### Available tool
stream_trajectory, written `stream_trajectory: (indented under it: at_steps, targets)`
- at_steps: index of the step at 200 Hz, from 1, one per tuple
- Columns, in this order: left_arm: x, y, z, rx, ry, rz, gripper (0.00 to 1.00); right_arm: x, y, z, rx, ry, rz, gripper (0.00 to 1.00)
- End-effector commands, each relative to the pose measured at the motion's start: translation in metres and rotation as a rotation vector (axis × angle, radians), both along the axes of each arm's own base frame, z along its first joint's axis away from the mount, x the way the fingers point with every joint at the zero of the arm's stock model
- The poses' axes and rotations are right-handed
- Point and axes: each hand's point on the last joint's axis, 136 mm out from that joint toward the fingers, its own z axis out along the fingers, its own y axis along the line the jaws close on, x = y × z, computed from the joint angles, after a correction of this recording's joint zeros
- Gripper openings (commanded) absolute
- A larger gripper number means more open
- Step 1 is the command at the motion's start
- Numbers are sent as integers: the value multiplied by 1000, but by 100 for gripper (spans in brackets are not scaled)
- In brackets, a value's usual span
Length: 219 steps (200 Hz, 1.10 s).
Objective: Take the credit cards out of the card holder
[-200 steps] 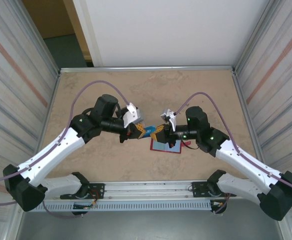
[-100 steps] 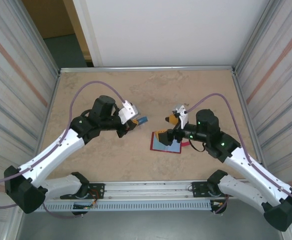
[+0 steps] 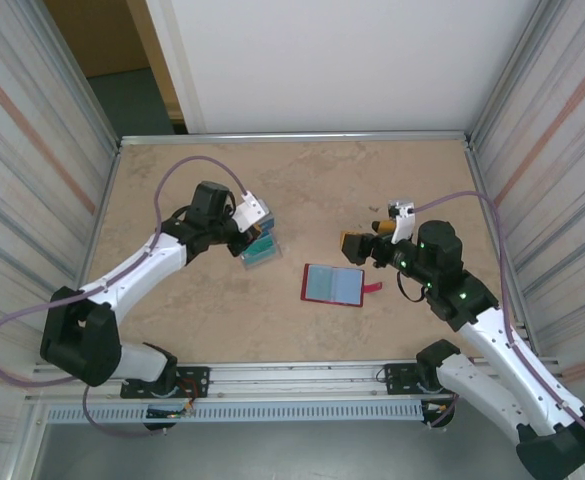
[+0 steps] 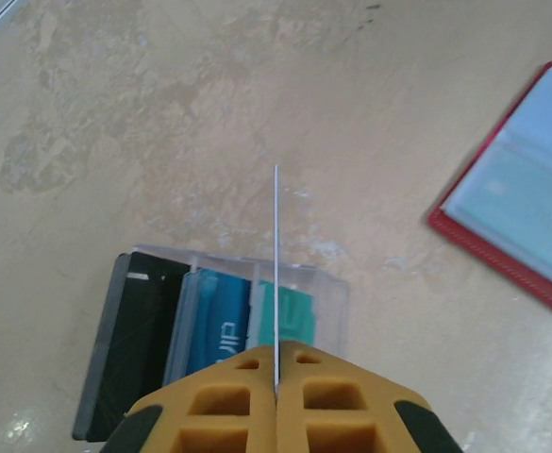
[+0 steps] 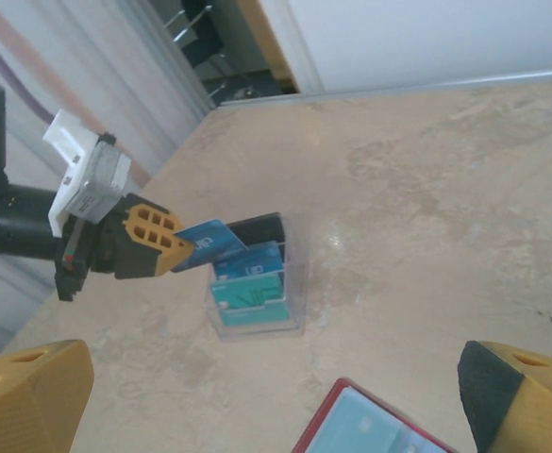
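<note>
- 1 table [image 3: 392,190].
- 2 hands: left hand [image 3: 260,241] clamped on 1 blue card [image 5: 205,243]; right hand [image 3: 362,240] spread wide, empty.
- 1 card holder [image 3: 333,285]: open flat mid-table, between the hands, touching neither.
- 1 clear box [image 3: 259,252] left of it, 3 cards [image 4: 224,326] inside, blue card just above.
- A second ago: both hands together over the holder, right pinched shut; now well apart.

Right claw [image 5: 276,404]: its fingers were seen spread wide at the lower corners.
Left claw [image 5: 169,247]: a blue card [image 5: 209,239] was clamped in it, above a clear box [image 5: 257,294].
Clear box: teal and blue cards were stood inside.
Card holder [image 5: 370,431]: a corner was seen lying on the surface [image 5: 464,217], apart from the box.
</note>
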Motion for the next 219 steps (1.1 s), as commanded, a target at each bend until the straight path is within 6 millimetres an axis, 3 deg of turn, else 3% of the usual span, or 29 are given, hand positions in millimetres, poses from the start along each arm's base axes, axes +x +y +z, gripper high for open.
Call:
stream_trajectory:
  at_steps: [1, 22, 86, 138, 219]
  targets:
    - [11, 4, -6, 10, -32, -21, 0, 10, -16, -19, 1, 84, -126, 99]
    - [16, 7, -13, 10, -12, -23, 0, 19, -31, -32, -16, 129, -234, 99]
    - [24, 11, -38, 41, 47, -41, 0, 24, -40, -47, -49, 148, -292, 99]
    - [33, 17, -54, 91, 74, -37, 0, 22, -39, -50, -62, 157, -283, 99]
    - [38, 16, -58, 96, 73, -45, 0, 22, -32, -55, -66, 177, -249, 99]
